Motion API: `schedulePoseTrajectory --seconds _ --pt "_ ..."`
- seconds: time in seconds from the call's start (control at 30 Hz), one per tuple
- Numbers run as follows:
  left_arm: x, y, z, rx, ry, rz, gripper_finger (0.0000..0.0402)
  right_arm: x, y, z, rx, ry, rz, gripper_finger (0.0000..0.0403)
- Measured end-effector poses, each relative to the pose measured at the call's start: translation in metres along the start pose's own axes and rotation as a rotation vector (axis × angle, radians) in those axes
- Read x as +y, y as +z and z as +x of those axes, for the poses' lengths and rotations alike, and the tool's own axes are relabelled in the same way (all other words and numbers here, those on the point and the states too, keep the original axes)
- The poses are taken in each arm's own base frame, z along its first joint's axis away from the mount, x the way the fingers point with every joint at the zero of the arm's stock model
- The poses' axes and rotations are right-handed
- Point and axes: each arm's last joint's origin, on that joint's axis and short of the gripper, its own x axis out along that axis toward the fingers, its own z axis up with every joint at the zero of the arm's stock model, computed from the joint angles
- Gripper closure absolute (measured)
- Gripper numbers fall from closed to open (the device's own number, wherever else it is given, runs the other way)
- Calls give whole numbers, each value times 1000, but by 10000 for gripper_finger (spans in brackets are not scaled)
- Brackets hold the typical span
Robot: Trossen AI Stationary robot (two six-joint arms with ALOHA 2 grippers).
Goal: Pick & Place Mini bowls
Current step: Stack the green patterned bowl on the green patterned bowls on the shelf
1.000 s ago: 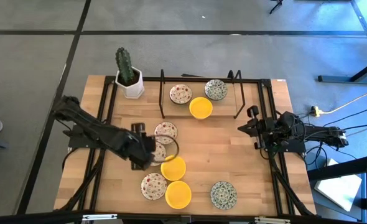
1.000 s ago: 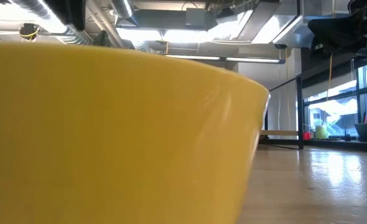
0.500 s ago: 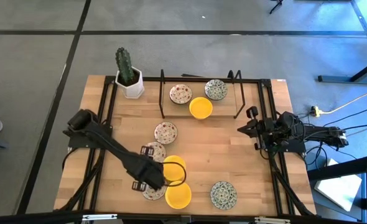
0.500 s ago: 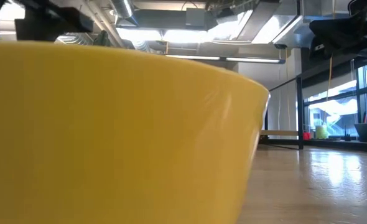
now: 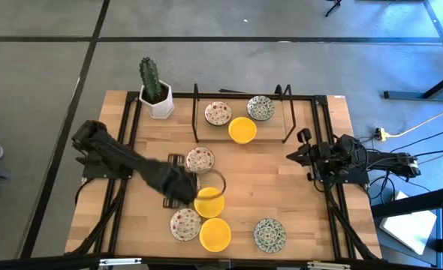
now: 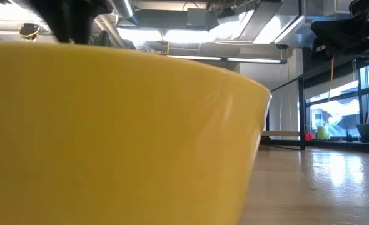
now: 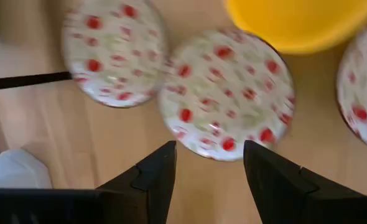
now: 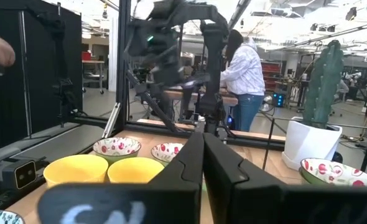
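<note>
My left gripper (image 7: 209, 163) hangs over the middle of the desk (image 5: 296, 217), jaws partly open and empty, with a red-speckled mini bowl (image 7: 227, 93) just beyond its fingertips (image 7: 165, 163). That bowl sits in a tight cluster: a second speckled bowl (image 7: 114, 51) is touching or nearly touching it, and a yellow bowl (image 7: 295, 22) lies just beside.

I judge these bowls light, rigid and glazed, so slippery and liable to chip. The low, sloping wall gives little to hold, so I would pinch the rim on the free side, one finger inside and one outside.

My right gripper (image 8: 202, 155) waits at the desk's right edge, pressed shut.
</note>
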Motion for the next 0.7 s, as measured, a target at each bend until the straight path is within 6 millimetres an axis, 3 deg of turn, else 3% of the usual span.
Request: schedulePoseTrajectory --seconds 0.17,0.43,0.7 --pt "29 1 0 -50 -11 -79 225 0 -1 0 10 1 4 391" --pt "46 -14 46 51 -134 -121 223 0 -3 0 27 3 8 391" --pt "52 -22 69 80 -175 -158 229 0 -3 0 27 3 6 391"
